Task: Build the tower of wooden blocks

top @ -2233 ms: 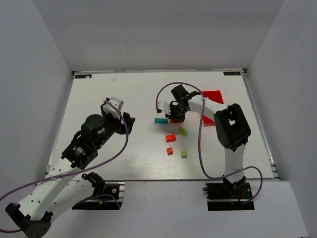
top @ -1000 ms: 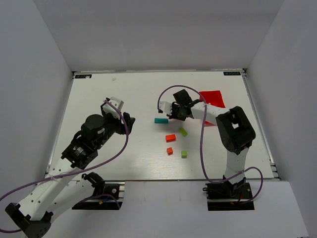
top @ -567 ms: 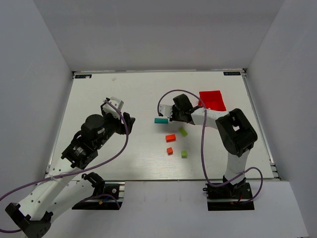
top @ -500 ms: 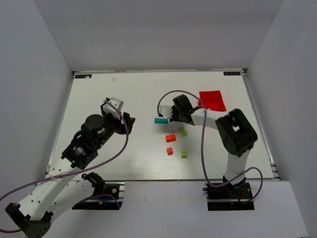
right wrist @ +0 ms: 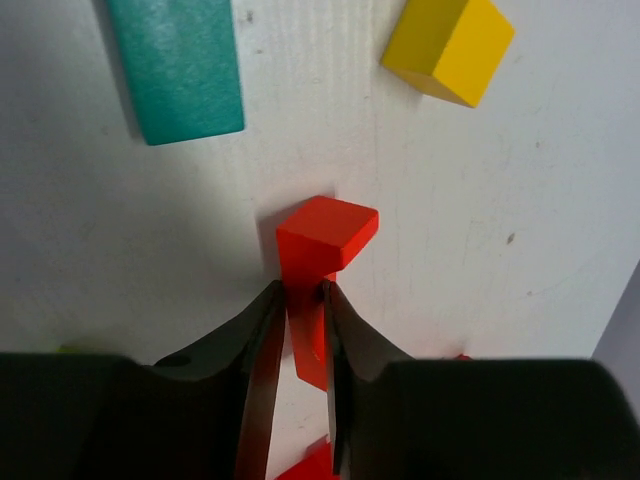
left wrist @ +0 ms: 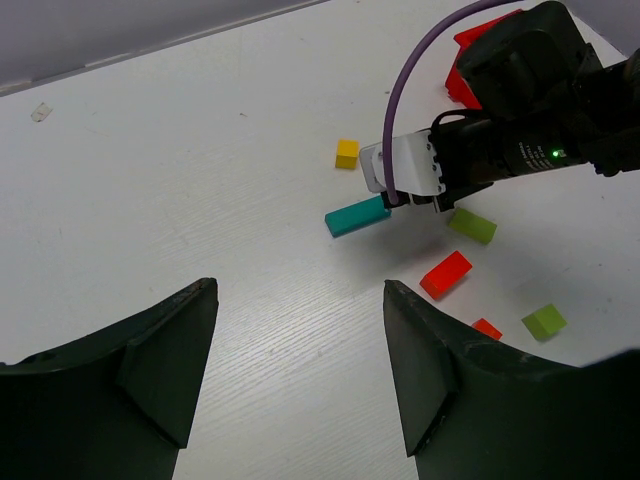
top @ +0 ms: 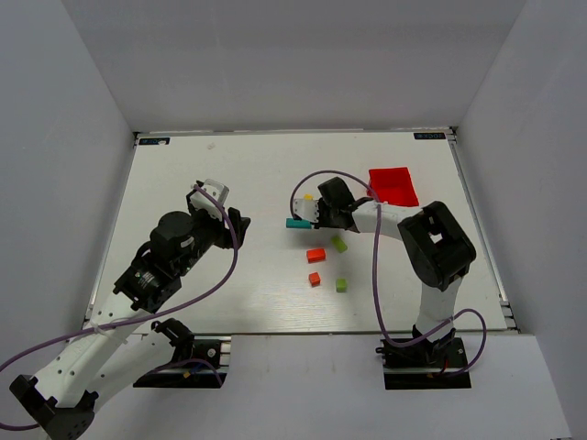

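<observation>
Now right pincer (right wrist: 298, 310), opening at red block (right wrist: 322, 240), has edged left beside teal bar (right wrist: 178, 65); yellow cube (right wrist: 448, 45) uncovered; left pincer (left wrist: 300, 370) wide, idle; nothing stacked yet, placement likely next.

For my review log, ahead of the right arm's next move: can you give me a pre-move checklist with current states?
1. Right gripper shut on the red block: not ok, it is opening.
2. Red block lifted off the table: cannot tell.
3. Teal bar flat, nothing on it: ok.
4. Yellow cube apart from the teal bar: ok.
5. Red block over the teal bar: not ok, it is beside the bar.
6. Left gripper open, apart from the teal bar: ok.
</observation>
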Controlling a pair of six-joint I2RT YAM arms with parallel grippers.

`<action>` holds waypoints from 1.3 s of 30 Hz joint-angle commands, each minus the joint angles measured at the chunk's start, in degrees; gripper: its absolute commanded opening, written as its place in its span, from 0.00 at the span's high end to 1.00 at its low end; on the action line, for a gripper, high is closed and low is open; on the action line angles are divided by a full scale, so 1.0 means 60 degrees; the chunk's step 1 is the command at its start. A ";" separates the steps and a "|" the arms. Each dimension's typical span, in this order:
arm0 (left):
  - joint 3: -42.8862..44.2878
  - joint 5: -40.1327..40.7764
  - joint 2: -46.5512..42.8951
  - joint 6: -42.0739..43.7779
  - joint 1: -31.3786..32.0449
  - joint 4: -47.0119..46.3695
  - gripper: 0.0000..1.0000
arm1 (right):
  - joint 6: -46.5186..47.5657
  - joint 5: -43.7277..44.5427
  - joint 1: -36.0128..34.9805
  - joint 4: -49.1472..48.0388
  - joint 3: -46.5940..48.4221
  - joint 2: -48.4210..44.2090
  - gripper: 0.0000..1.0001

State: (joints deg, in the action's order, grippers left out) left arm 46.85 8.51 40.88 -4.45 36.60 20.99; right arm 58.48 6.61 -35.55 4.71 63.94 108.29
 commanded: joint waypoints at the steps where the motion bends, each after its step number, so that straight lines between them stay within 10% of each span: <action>1: -0.0030 0.0001 -0.0032 0.0053 -0.0035 -0.0013 0.23 | -0.0137 -0.0310 -0.0051 0.0826 0.0343 -0.0192 0.72; 19: -0.0030 0.0002 -0.0032 0.0053 -0.0035 -0.0013 0.23 | -0.1030 -0.1863 0.0270 0.2071 0.1354 -0.1569 0.48; 39: -0.0030 0.0002 -0.0032 0.0053 -0.0035 -0.0013 0.23 | -0.0094 -0.4823 0.1999 0.7286 0.5705 0.1507 0.40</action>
State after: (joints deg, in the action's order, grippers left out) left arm 46.85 8.54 40.88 -4.45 36.60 20.99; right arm 54.33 -19.29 -23.62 40.69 95.57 115.57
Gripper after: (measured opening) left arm 0.771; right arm 0.598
